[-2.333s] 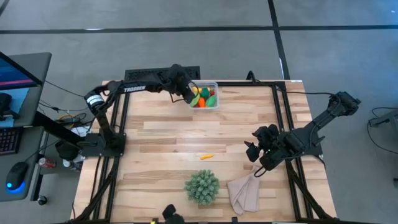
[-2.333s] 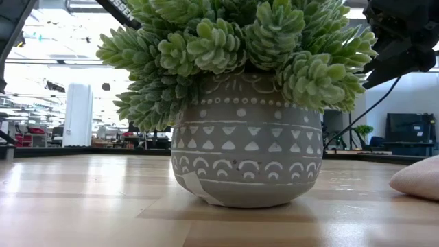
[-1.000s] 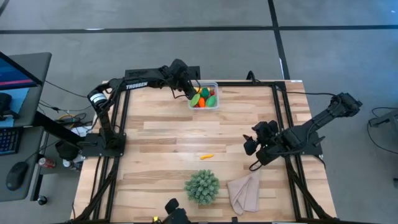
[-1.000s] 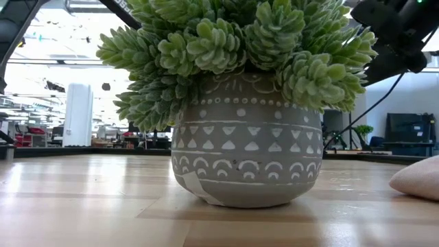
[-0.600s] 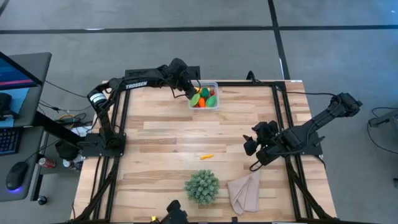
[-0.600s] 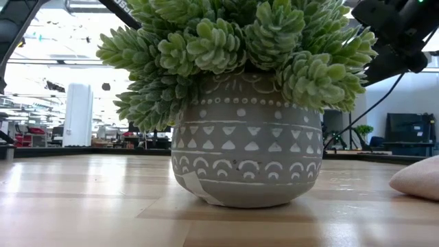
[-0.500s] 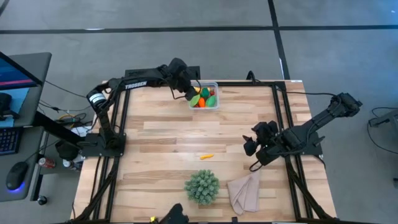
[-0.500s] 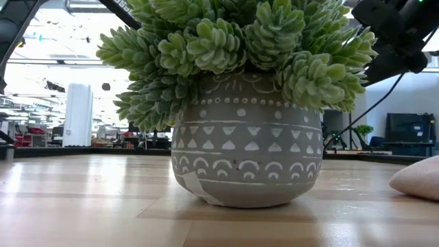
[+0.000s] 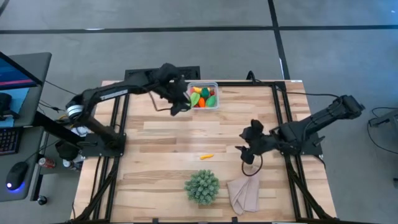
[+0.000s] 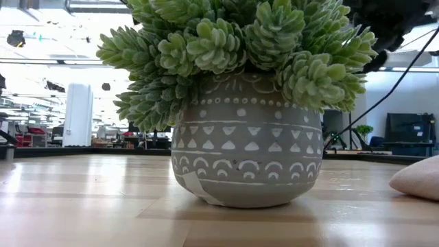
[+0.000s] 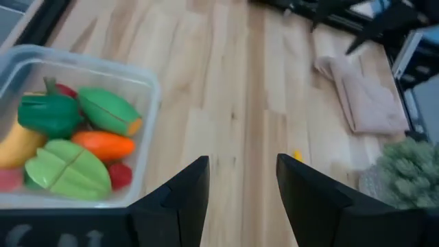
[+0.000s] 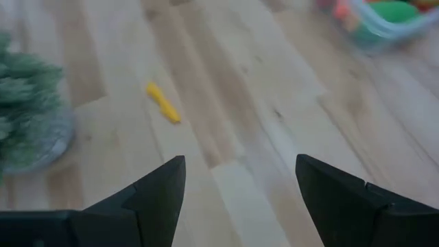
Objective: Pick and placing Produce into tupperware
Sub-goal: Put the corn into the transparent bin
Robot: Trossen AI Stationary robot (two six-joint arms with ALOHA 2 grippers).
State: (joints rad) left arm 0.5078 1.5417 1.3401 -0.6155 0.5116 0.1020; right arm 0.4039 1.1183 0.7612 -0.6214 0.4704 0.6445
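At the near edge: potted plant [image 9: 202,186] with spiky green leaves stands in a grey patterned pot [image 10: 247,147]; it fills most of the low view.
Beside it: beige cloth [image 9: 245,190] lies crumpled on the table [image 9: 161,149], just to the plant's right in the high view; its edge shows at the low view's right side [image 10: 417,178].
Loose produce: one small yellow-orange piece [image 9: 206,156] lies alone on the bare wood near the table's middle, a little beyond the plant, well apart from the container. The right wrist view shows it as a short yellow stick [image 12: 163,103]; the left wrist view catches only a speck of it [image 11: 297,156].
Right gripper: right gripper [image 9: 247,149] hangs over the table's right-centre, near the loose piece and to its right; its fingers [image 12: 154,189] stand wide apart with nothing between them.
Left gripper: left gripper [image 9: 179,104] sits over the far part of the table, just beside the container's left edge; its fingers [image 11: 185,195] are spread and empty.
At the far edge: tupperware [image 9: 203,96], clear and rectangular, stands on the wood.
Inside it: green pieces [image 11: 68,168], an orange piece [image 11: 103,145], a yellow piece at one side [image 11: 17,145] and small red ones [image 11: 120,175] lie packed together.
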